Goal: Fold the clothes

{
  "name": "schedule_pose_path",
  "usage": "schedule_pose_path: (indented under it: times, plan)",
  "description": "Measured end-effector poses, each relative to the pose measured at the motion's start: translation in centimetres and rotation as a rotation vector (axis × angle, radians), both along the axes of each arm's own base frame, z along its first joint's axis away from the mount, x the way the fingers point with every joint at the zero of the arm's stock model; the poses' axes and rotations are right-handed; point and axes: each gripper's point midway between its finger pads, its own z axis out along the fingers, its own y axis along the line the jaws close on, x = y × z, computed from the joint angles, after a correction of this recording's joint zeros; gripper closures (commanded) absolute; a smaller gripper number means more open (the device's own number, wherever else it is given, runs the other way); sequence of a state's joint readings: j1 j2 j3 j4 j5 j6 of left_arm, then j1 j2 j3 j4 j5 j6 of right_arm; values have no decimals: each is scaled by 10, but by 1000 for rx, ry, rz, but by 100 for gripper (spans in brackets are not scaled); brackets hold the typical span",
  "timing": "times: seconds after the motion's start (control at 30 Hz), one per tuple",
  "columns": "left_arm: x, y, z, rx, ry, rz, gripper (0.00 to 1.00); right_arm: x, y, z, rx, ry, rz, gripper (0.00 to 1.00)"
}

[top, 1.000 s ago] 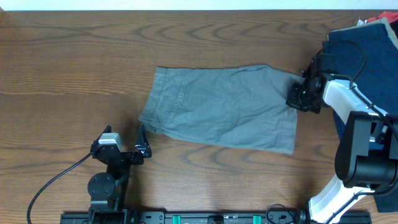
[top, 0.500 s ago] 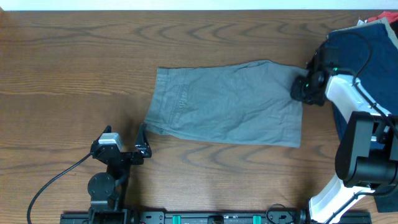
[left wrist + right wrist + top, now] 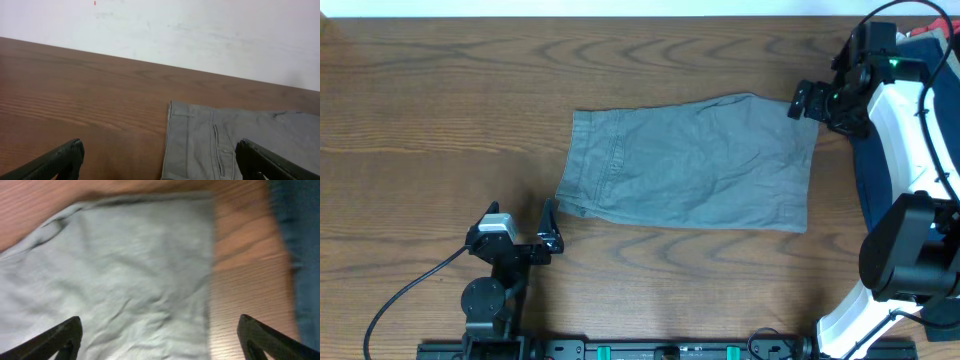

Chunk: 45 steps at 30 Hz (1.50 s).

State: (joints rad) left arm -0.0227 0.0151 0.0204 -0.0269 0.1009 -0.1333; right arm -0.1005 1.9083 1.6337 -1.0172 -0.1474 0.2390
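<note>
The grey shorts (image 3: 690,165) lie spread flat in the middle of the table, waistband to the left (image 3: 172,135). My right gripper (image 3: 808,104) hovers open over their far right corner, holding nothing. In the right wrist view the grey cloth (image 3: 125,270) fills the space below the open gripper (image 3: 160,335), blurred. A dark navy garment (image 3: 910,110) lies at the table's right edge, partly under the right arm. My left gripper (image 3: 520,232) rests open near the front left, short of the shorts' near left corner, its fingers (image 3: 65,157) wide apart.
The wooden table (image 3: 440,120) runs to a white wall (image 3: 200,30) at the back. A bit of red cloth (image 3: 930,32) shows behind the navy garment. A black cable (image 3: 410,290) trails from the left arm at the front.
My right gripper dragged the shorts' right edge rightward, flattening them, then opened, let go and moved away toward the far right. The left arm has not moved.
</note>
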Motion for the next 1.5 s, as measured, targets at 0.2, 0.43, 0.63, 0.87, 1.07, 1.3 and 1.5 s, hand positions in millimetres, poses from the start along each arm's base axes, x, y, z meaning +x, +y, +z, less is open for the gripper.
schedule_pose_path:
  times: [0.2,0.43,0.63,0.87,1.07,1.3,1.5]
  plan:
    - [0,0,0,0,0,0,2,-5,61,4,126,-3,169,31]
    - [0,0,0,0,0,0,2,-7,194,14,178,-117,487,33]
    - [0,0,0,0,0,0,2,-20,290,-8,188,-169,663,46]
    - [0,0,0,0,0,0,2,-45,352,-79,177,-87,714,83]
    - [0,0,0,0,0,0,2,-62,368,-111,166,-22,712,88]
    - [0,0,0,0,0,0,2,-76,395,-116,209,-15,734,92]
    - [0,0,0,0,0,0,2,-105,423,-116,253,13,807,91]
